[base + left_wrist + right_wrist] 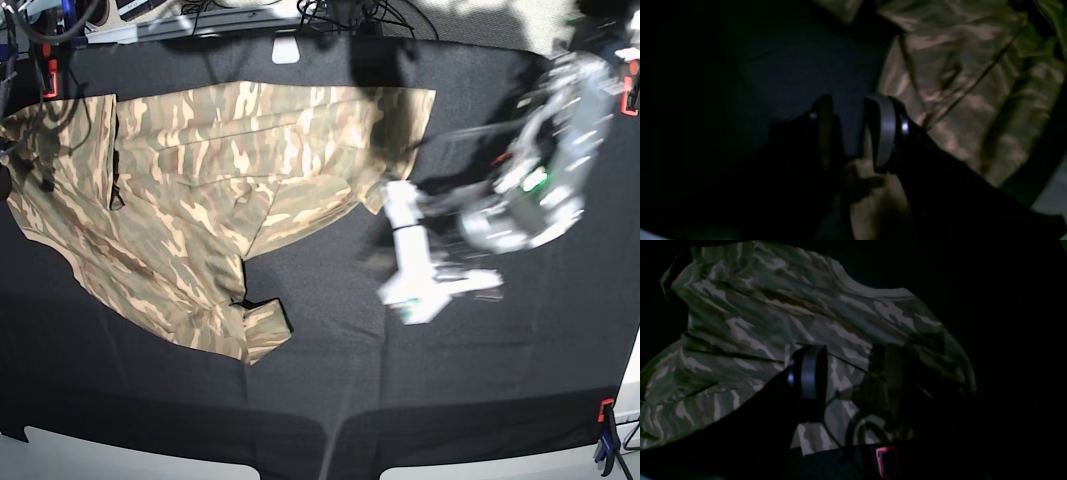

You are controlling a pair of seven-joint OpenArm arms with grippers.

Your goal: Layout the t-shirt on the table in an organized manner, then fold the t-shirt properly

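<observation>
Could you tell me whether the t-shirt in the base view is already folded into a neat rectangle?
No, the t-shirt lies spread and rumpled across the table, its sleeve sticking out.

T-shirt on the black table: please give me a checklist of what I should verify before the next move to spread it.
1. The t-shirt lies flat: not ok. It is creased and its near corner is folded over.
2. The left gripper is free: ok. Jaws apart, nothing between the tips, over the bare table beside the shirt.
3. The right gripper is ready: ok. Jaws apart above the fabric.
4. The right gripper touches the fabric: no, it is well above it.
5. Room to spread: ok. Bare cloth lies right of the shirt in the base view.
</observation>
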